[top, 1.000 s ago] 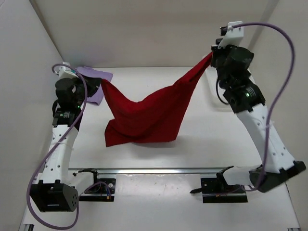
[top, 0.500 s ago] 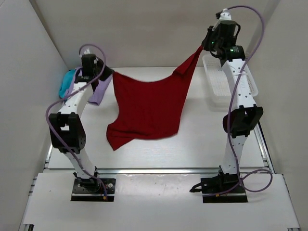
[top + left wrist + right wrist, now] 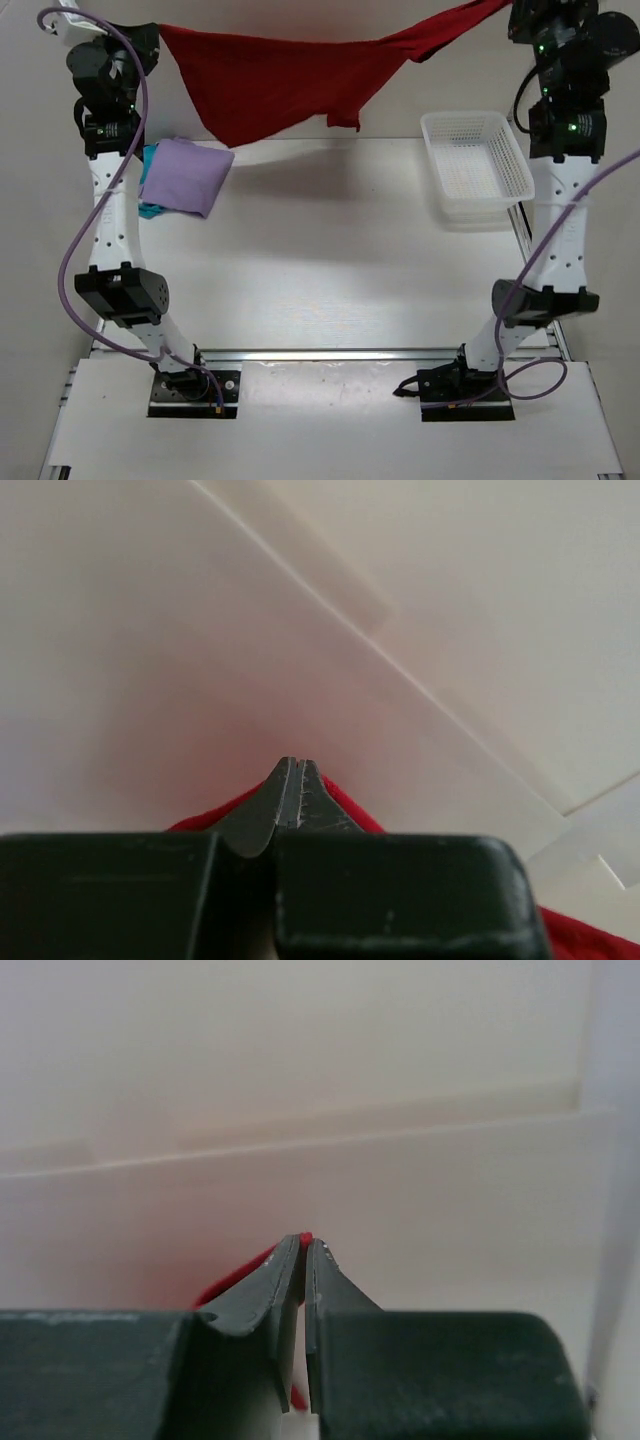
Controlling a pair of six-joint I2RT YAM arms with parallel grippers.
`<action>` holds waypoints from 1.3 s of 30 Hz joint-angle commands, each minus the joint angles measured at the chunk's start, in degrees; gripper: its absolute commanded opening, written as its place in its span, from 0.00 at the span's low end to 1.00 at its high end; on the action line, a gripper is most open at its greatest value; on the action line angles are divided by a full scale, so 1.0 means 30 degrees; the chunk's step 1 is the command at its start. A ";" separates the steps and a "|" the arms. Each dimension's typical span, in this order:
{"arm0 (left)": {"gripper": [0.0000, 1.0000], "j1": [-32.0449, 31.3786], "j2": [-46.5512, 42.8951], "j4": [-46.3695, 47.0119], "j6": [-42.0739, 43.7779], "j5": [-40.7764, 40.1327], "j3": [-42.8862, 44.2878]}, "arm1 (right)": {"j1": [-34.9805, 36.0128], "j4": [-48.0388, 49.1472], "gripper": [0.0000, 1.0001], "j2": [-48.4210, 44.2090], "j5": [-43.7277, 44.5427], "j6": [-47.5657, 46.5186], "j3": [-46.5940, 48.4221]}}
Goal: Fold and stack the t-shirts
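A deep red t-shirt (image 3: 270,85) hangs stretched high above the back of the table, held by both arms. My left gripper (image 3: 158,35) is shut on its left corner; red cloth (image 3: 350,805) peeks out beside the pinched tips (image 3: 293,768). My right gripper (image 3: 508,12) is shut on the right corner, with a sliver of red (image 3: 306,1238) between its tips (image 3: 304,1244). A folded lavender t-shirt (image 3: 182,176) lies at the back left on top of a teal t-shirt (image 3: 150,180), of which only an edge shows.
A white mesh basket (image 3: 475,165) stands at the back right of the table (image 3: 330,260), just left of the right arm. Both arms reach up tall at the sides. White walls close in the back and sides.
Both arms have risen and spread apart, lifting the red t-shirt further up and stretching it out high in the air. The basket and the folded lavender shirt have come into fuller view.
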 commanded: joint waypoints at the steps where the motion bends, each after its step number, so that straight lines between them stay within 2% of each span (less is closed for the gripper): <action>1: 0.00 -0.0081 -0.1045 0.0172 0.0127 -0.0008 -0.2011 | -0.0663 -0.0265 0.00 -0.0930 0.0847 0.0064 -0.3887; 3: 0.00 -0.0576 -0.2157 0.0585 0.0972 -0.0648 -0.4584 | -0.0723 0.0494 0.00 -0.2973 0.1198 0.0037 -0.8734; 4: 0.00 -0.0665 -0.3266 0.0585 0.1441 -0.0914 -0.5206 | -0.0607 0.0730 0.00 -0.3478 0.1608 -0.0110 -0.9833; 5: 0.00 -0.1159 -0.3799 0.0585 0.2258 -0.1758 -0.7126 | -0.0345 0.1138 0.00 -0.4759 0.2656 -0.0199 -1.2396; 7: 0.00 -0.1574 -0.7097 0.1490 0.3318 -0.3402 -1.2479 | -0.0167 0.1753 0.00 -0.7396 0.3278 0.0207 -1.7756; 9: 0.00 -0.1430 -0.9335 0.2862 0.3146 -0.3466 -1.6436 | -0.0137 0.2546 0.00 -0.9272 0.3108 0.1142 -2.1538; 10: 0.00 -0.1486 -1.0676 0.2928 0.3029 -0.3553 -1.8637 | -0.0079 0.2404 0.00 -1.0357 0.3077 0.1902 -2.3622; 11: 0.00 -0.1313 -1.1560 0.2784 0.3115 -0.3467 -1.9645 | 0.0067 0.2257 0.00 -1.0773 0.3280 0.2141 -2.4628; 13: 0.00 -0.0960 -1.2995 0.2548 0.2388 -0.2303 -2.3299 | 0.0156 0.1471 0.01 -1.2382 0.3109 0.3223 -2.8109; 15: 0.00 -0.1075 -1.4523 0.2316 0.2122 -0.1914 -2.5850 | -0.0047 0.0708 0.00 -1.3523 0.0893 0.4159 -2.9872; 17: 0.00 -0.1251 -1.6422 0.1525 0.1973 -0.1885 -2.8404 | 0.0068 0.0004 0.00 -1.5629 -0.0024 0.4604 -3.1924; 19: 0.00 -0.1105 -1.7746 0.0589 0.1799 -0.1825 -2.9901 | 0.1146 -0.0994 0.00 -1.7387 -0.0058 0.5098 -3.3155; 21: 0.00 -0.1833 -1.8713 -0.0609 0.2060 -0.2321 -3.0580 | 0.1297 -0.1785 0.00 -1.8946 -0.0901 0.5715 -3.4361; 24: 0.00 -0.1809 -1.9330 -0.0529 0.1564 -0.1884 -3.2306 | 0.1854 -0.2226 0.00 -2.0910 -0.2542 0.7616 -3.6702; 27: 0.00 -0.1693 -1.9361 -0.0411 0.1329 -0.1533 -3.2954 | 0.2237 -0.2401 0.00 -2.2081 -0.3367 0.8676 -3.8081; 31: 0.00 -0.1838 -1.9420 -0.0149 0.1037 -0.0889 -3.2546 | 0.2236 -0.3398 0.00 -2.2966 -0.2287 0.8415 -3.7503; 34: 0.00 -0.1751 -1.8954 0.0349 0.0715 0.0512 -3.0942 | 0.2615 -0.3341 0.00 -2.2527 -0.2140 0.7041 -3.4232; 35: 0.00 -0.2359 -1.8748 0.0496 0.0714 0.0780 -3.0326 | 0.2878 -0.3601 0.00 -2.2004 -0.1442 0.6195 -3.3088; 37: 0.00 -0.3065 -1.7668 0.0381 0.0655 0.0957 -2.7664 | 0.3668 -0.4360 0.00 -2.0744 0.0340 0.4756 -2.9427; 38: 0.00 -0.3504 -1.7285 -0.0258 0.0974 0.1074 -2.5014 | 0.4339 -0.5091 0.00 -1.9636 0.1222 0.3620 -2.6485; 39: 0.00 -0.3566 -1.6527 -0.1077 0.1325 0.1046 -2.2116 | 0.5447 -0.5475 0.00 -1.8610 0.3493 0.2681 -2.3584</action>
